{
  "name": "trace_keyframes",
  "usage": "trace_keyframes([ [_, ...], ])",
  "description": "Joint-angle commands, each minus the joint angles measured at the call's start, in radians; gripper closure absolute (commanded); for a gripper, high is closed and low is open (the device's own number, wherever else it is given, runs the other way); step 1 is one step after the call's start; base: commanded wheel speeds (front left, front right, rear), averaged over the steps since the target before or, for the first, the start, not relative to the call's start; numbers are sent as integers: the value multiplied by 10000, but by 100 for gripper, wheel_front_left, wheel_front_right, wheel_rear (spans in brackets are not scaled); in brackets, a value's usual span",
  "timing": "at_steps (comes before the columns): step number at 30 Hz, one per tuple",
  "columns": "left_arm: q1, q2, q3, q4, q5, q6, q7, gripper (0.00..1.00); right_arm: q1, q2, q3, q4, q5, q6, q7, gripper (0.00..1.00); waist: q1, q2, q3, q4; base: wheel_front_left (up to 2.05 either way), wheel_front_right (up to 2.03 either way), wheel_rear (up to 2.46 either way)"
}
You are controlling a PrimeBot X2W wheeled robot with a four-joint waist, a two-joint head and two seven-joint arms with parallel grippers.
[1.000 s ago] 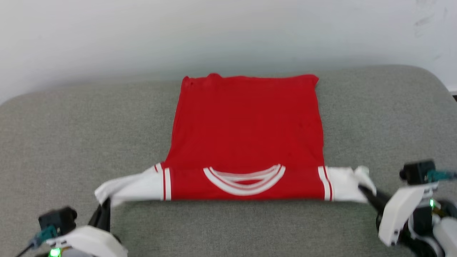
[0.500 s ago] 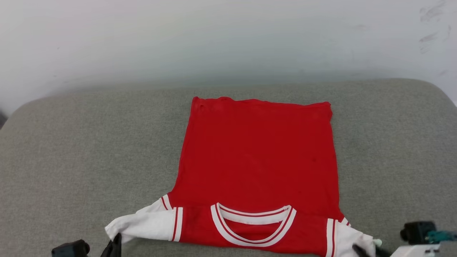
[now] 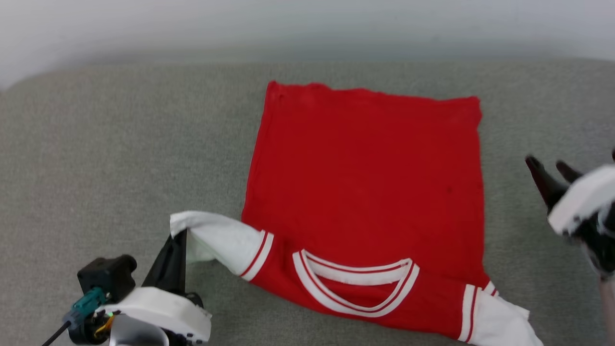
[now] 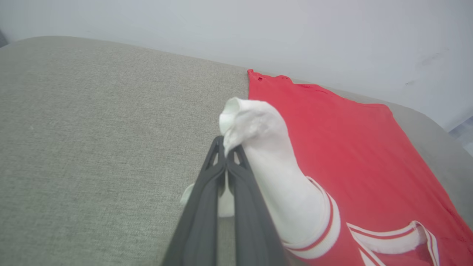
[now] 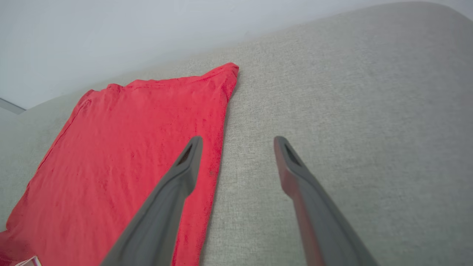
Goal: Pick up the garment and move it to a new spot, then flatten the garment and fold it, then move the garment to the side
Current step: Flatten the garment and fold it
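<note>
**Red jersey spread flat, fold barely begun**

The garment (image 3: 365, 182) lies spread on the grey padded bench (image 3: 96, 144), collar nearest the robot. The left claw (image 3: 178, 236) pinches the white sleeve (image 3: 216, 235) on its side, lifted. The right claw (image 3: 547, 164) hangs wide and empty beside the shirt. Folding and the move aside remain.

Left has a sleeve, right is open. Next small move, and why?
Probably keep the left gripper on its pinched white sleeve and bring the right gripper to the far right hem corner of the red body, then close on it and pull it out to the right. That sleeve is lifted and sticks out past the side edge, while the open right gripper hangs apart over the grey cushion, holding nothing.
</note>
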Motion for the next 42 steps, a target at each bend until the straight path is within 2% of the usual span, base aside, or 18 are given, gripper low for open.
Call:
trace_keyframes([
  [1,-211,-17,-11,-88,119,55,-71,100,-562,-1,140,328,-3,-3,155,0,-1,0,805,232,0,0,0],
  [6,-1026,-262,-251,-221,439,-105,-245,100,-3046,-377,715,2067,-175,-3,1028,0,-1,0,1855,679,0,0,0],
  [12,-1897,-635,-587,-46,677,-402,-445,100,-5164,-847,844,3732,-428,-3,1777,0,-1,0,2722,1386,0,0,0],
  [18,-2315,-906,-784,142,769,-617,-669,100,-6281,-1057,945,4974,-756,-3,2299,0,-1,0,3194,1804,0,0,0],
  [23,-2320,-1021,-807,311,713,-641,-818,100,-6191,-857,965,6321,-857,-5,3354,0,-1,0,3234,1869,0,0,0],
  [24,-2296,-1028,-806,336,702,-642,-846,100,-6137,-795,949,6526,-868,-7,3516,38,-1,0,3210,1859,0,0,0],
  [25,-2286,-1038,-801,349,695,-651,-864,100,-6136,-704,904,6645,-814,-7,3574,63,-1,0,3186,1844,0,0,0],
  [26,-2286,-1046,-801,382,699,-651,-877,100,-6157,-662,887,6696,-805,-5,3538,100,-1,0,3147,1831,0,0,0],
  [28,-2288,-1061,-781,490,648,-691,-940,100,-6457,-816,944,6527,-986,-5,3116,100,-1,0,2859,1730,0,0,0],
  [29,-2067,-951,-756,657,578,-693,-904,100,-6681,-1224,1238,6034,-1193,-5,2728,100,-1,0,2321,1496,0,0,0],
  [33,-1671,-762,-623,844,396,-612,-873,100,-6371,-1563,1812,5379,-1149,-5,2509,100,-1,0,1542,1083,0,0,0],
  [38,-1049,-466,-391,928,166,-462,-776,100,-5415,-2196,2572,4123,-751,-7,2746,100,-1,0,596,404,0,0,0],
  [42,-589,-257,-201,927,-22,-365,-729,100,-3940,-2687,2900,2858,-216,-7,3277,100,-1,0,7,-188,0,0,0],
])
